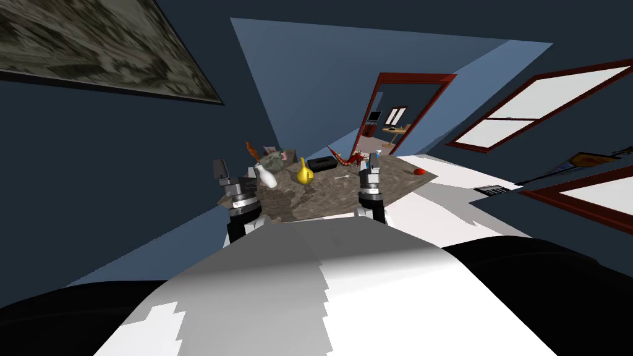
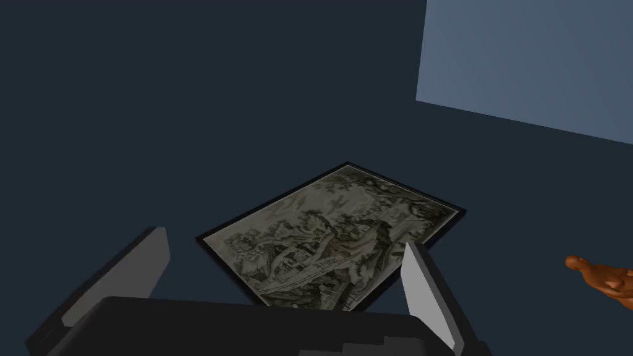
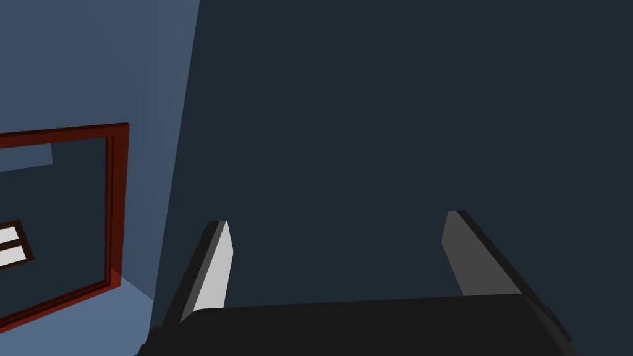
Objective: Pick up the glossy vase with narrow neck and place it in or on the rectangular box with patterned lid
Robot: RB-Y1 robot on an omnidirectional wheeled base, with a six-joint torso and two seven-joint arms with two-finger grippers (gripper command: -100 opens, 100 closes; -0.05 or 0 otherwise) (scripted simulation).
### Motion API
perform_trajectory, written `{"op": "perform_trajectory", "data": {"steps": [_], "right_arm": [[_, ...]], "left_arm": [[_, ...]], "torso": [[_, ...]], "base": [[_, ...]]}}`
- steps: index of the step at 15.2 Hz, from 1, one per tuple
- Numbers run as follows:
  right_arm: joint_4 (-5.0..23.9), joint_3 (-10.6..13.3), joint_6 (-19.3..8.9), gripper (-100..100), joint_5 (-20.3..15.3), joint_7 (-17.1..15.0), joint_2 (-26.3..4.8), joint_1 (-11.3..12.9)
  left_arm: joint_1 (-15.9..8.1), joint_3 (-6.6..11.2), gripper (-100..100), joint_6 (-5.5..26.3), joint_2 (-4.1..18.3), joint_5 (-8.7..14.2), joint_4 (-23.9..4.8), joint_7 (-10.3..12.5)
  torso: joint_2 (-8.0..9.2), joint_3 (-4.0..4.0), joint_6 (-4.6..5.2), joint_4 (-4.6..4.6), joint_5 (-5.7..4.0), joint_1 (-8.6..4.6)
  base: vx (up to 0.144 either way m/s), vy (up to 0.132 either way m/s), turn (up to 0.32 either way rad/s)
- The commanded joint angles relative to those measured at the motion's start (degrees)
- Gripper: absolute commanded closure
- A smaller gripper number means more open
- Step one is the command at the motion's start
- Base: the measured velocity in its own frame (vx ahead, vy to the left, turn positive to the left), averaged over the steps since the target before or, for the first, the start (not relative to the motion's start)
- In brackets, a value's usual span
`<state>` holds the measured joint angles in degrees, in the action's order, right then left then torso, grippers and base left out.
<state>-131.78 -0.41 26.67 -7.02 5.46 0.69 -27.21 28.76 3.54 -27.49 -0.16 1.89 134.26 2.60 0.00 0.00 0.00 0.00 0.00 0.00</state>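
A yellow glossy vase with a narrow neck stands on the mottled brown table, near its middle. Just left of it is a white bottle-shaped vase. Behind that one lies a grey-green sculpted figure, and behind it a box with a pinkish patterned top. My left gripper is raised at the table's near left corner, short of the white vase; in the left wrist view the left gripper is open and empty. My right gripper is raised at the table's right side; in the right wrist view the right gripper is open and empty.
A black rectangular box sits right of the yellow vase. An orange-brown figure stands at the table's far left, and the same figure appears beside my left fingers. Red objects and a red ball lie toward the right. A red-framed doorway opens beyond.
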Motion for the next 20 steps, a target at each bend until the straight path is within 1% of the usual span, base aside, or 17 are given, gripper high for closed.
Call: {"op": "perform_trajectory", "data": {"steps": [1,3,4,5,6,7,8,9,10,11,12,13,14,15,16,17,20], "right_arm": [[0.0,0.0,0.0,0,0.0,0.0,0.0,0.0],[0.0,0.0,0.0,0,0.0,0.0,0.0,0.0],[0.0,0.0,0.0,0,0.0,0.0,0.0,0.0],[0.0,0.0,0.0,0,0.0,0.0,0.0,0.0],[0.0,0.0,0.0,0,0.0,0.0,0.0,0.0],[0.0,0.0,0.0,0,0.0,0.0,0.0,0.0],[0.0,0.0,0.0,0,0.0,0.0,0.0,0.0],[0.0,0.0,0.0,0,0.0,0.0,0.0,0.0],[0.0,0.0,0.0,0,0.0,0.0,0.0,0.0],[0.0,0.0,0.0,0,0.0,0.0,0.0,0.0],[0.0,0.0,0.0,0,0.0,0.0,0.0,0.0],[0.0,0.0,0.0,0,0.0,0.0,0.0,0.0],[0.0,0.0,0.0,0,0.0,0.0,0.0,0.0],[0.0,0.0,0.0,0,0.0,0.0,0.0,0.0],[0.0,0.0,0.0,0,0.0,0.0,0.0,0.0],[0.0,0.0,0.0,0,0.0,0.0,0.0,0.0],[0.0,0.0,0.0,0,0.0,0.0,0.0,0.0]], "left_arm": [[0.2,0.15,-100,0.2,2.2,-0.1,-0.2,0.0],[0.4,0.29,-100,0.4,3.9,-0.2,-0.4,0.0],[0.7,0.49,-100,0.6,5.7,-0.4,-0.6,0.0],[0.7,0.49,-100,0.6,5.7,-0.4,-0.6,0.0],[1.0,0.73,-100,0.9,7.6,-0.6,-0.9,0.0],[1.0,0.73,-100,0.9,7.6,-0.6,-0.9,0.0],[1.4,1.01,-100,1.3,9.6,-0.8,-1.2,0.0],[1.4,1.01,-100,1.3,9.6,-0.8,-1.2,0.0],[1.9,1.34,-100,1.7,11.7,-1.1,-1.6,0.0],[1.9,1.34,-100,1.7,11.7,-1.1,-1.6,0.0],[2.4,1.69,-100,2.2,13.7,-1.4,-2.0,0.0],[2.4,1.69,-100,2.2,13.8,-1.4,-2.0,0.0],[2.9,2.09,-100,2.7,15.9,-1.7,-2.5,0.0],[2.9,2.09,-100,2.7,16.1,-1.7,-2.5,0.0],[3.5,2.52,-100,3.2,18.0,-2.1,-3.0,0.0],[3.5,2.52,-100,3.2,18.4,-2.1,-3.0,0.0],[4.8,3.45,-100,4.4,22.5,-2.8,-4.2,0.0]], "torso": [[0.0,0.0,0.0,0.0,0.0,0.0],[0.01,0.0,0.02,0.0,0.0,0.03],[0.01,0.0,0.01,0.0,0.01,0.04],[0.01,0.0,0.01,0.0,0.01,0.05],[0.01,0.0,0.01,0.0,0.01,0.06],[0.01,0.0,0.02,0.0,0.01,0.06],[0.01,0.0,0.01,0.0,0.01,0.06],[0.01,0.0,0.02,0.0,0.01,0.06],[0.01,0.0,0.01,0.0,0.01,0.06],[0.01,0.0,0.02,0.0,0.01,0.07],[0.01,0.0,0.02,0.0,0.01,0.07],[0.01,0.0,0.03,0.0,0.01,0.07],[0.01,0.01,0.01,0.0,0.01,0.08],[0.01,0.0,0.02,0.0,0.02,0.08],[0.01,0.0,0.01,0.0,0.02,0.08],[0.01,0.0,0.04,0.0,0.02,0.08],[0.01,0.01,0.02,0.0,0.02,0.09]], "base": [[0.0,0.0,-0.053],[0.0,0.005,-0.085],[-0.001,0.008,-0.072],[-0.001,0.009,-0.065],[-0.001,0.007,-0.108],[-0.002,0.008,-0.086],[-0.002,0.008,-0.106],[-0.001,0.01,-0.09],[-0.001,0.01,-0.117],[-0.001,0.01,-0.114],[-0.002,0.01,-0.168],[-0.002,0.013,-0.117],[-0.001,0.013,-0.124],[-0.001,0.014,-0.116],[-0.003,0.01,-0.212],[-0.004,0.014,-0.178],[-0.004,0.015,-0.16]]}}
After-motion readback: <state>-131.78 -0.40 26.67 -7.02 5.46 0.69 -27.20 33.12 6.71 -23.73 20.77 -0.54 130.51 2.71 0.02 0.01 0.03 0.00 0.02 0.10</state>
